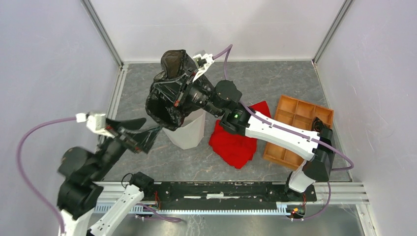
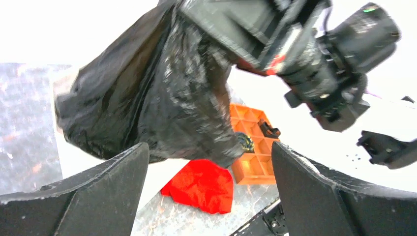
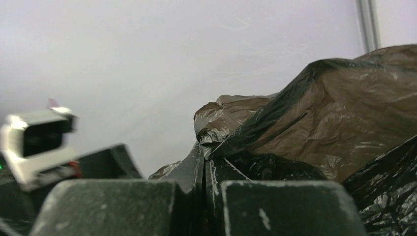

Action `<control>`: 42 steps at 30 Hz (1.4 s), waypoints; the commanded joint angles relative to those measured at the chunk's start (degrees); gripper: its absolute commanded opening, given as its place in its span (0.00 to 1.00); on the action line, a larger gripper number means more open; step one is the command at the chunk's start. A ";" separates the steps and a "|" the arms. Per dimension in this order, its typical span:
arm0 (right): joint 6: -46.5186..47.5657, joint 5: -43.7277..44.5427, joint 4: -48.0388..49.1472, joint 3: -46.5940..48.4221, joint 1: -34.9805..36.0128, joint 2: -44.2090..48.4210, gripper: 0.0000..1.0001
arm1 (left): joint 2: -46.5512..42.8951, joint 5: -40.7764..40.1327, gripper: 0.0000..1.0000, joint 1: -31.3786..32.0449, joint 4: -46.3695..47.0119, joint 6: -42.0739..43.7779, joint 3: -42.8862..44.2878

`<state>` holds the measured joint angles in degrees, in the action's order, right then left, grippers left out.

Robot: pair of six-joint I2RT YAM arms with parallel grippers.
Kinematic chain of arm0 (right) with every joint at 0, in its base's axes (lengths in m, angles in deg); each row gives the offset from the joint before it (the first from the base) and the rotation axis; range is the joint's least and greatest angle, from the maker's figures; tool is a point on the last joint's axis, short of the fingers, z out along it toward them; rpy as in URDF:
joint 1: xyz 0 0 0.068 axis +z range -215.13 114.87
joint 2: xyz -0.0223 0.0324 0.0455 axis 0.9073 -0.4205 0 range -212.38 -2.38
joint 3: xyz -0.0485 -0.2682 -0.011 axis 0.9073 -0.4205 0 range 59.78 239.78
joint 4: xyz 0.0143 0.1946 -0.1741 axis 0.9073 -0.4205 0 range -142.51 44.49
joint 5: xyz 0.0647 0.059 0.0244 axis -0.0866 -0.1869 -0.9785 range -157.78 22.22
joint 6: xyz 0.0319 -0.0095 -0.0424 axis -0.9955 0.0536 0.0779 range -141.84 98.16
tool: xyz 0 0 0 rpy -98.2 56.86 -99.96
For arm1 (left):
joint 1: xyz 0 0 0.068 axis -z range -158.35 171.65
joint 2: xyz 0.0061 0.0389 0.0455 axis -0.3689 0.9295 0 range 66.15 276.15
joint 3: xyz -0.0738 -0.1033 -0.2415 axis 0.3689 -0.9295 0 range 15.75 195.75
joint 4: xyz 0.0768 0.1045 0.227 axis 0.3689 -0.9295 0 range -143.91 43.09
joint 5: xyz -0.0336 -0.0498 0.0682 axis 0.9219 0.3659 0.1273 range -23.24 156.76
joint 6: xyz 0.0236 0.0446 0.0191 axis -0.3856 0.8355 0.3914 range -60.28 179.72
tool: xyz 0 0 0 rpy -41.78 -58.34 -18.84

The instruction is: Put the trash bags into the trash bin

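fingers (image 3: 113,209) of the right gripper (image 3: 206,189) clamp the trash bag (image 1: 164,98), which hangs over the trash bin (image 1: 191,132) toward 11 o'clock. left gripper (image 1: 141,136) stands spread and empty at 9 o'clock. likely step: left gripper reaching for the bag; next, feed the bag inside.

Thin, glossy black trash bag (image 1: 164,96), wrinkled and faintly see-through, brownish where light passes. Bunched up, raised above the trash bin (image 1: 189,132), upper folds leaning beyond its far side. Lower folds hiding the bin's mouth; whether inside, unclear. Tall white bin, upright, plain sides tapering downward.
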<state>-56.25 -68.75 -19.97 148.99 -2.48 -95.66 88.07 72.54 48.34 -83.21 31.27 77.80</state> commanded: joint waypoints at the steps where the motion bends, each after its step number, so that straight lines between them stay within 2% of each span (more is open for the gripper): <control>1: 8.62 -0.32 -2.76 0.69 -0.66 3.32 0.01 | -0.69 5.06 1.00 -0.16 -8.01 8.20 7.26; 3: 9.08 -2.20 -4.09 0.70 -1.15 3.64 0.01 | -0.69 1.81 1.00 -0.15 -9.54 7.82 9.57; 6: 8.76 -3.83 -5.55 0.57 -1.33 4.07 0.01 | 0.07 -12.58 1.00 -0.09 -9.43 2.20 13.19; 7: 8.04 -4.28 -5.67 0.38 -1.36 4.16 0.01 | 0.96 -12.95 1.00 -0.07 -8.03 1.96 14.71; 9: 5.40 -5.35 -5.25 0.13 -1.37 4.24 0.01 | 3.82 -9.41 1.00 -0.02 -4.55 1.76 16.79; 13: -0.20 -6.73 -2.23 -0.19 -1.22 4.32 0.01 | 13.40 -10.03 1.00 -0.07 -4.66 1.15 21.03; 15: -3.65 -5.45 -1.40 -0.27 -1.05 4.24 0.01 | 16.72 -5.55 1.00 -0.07 -4.46 2.76 22.21; 17: -7.02 -3.79 -0.78 -0.26 -0.81 4.00 0.01 | 18.47 0.66 1.00 -0.06 -3.02 4.51 21.43; 20: -11.75 -2.14 -0.58 0.70 -0.33 3.08 0.01 | 20.35 4.69 1.00 -0.05 -1.63 5.18 19.67; 24: -13.80 -0.85 -0.80 2.24 0.45 2.17 0.01 | 22.14 3.87 0.99 -0.07 -1.87 4.69 18.76; 26: -13.92 -0.14 -0.78 2.20 0.88 2.18 0.01 | 22.28 0.94 0.92 -0.02 -2.11 4.04 18.56; 30: -13.65 1.24 -1.97 1.63 1.37 2.31 0.01 | 22.94 -3.97 0.67 -0.06 -2.91 3.05 18.83; 31: -13.51 2.66 -2.86 1.46 1.26 2.57 0.01 | 22.88 -3.40 0.68 -0.06 -3.06 3.16 18.79; 34: -12.22 5.26 -3.46 0.07 1.26 3.99 0.01 | 21.35 1.24 0.88 -0.04 -2.36 3.84 16.76; 36: -11.19 6.04 -3.45 -0.28 1.04 4.70 0.01 | 19.46 3.68 0.96 -0.06 -2.04 4.56 15.13; 38: -10.65 6.41 -3.35 -0.57 0.88 5.16 0.02 | 17.27 3.99 1.00 -0.07 -2.39 5.22 13.86; 42: -10.66 6.01 -2.33 -0.92 0.58 5.32 0.02 | 14.13 2.75 1.00 -0.07 -3.83 6.20 13.09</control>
<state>-67.40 -65.12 -27.23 147.53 -1.28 -93.69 105.11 73.35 48.34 -84.50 34.09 91.39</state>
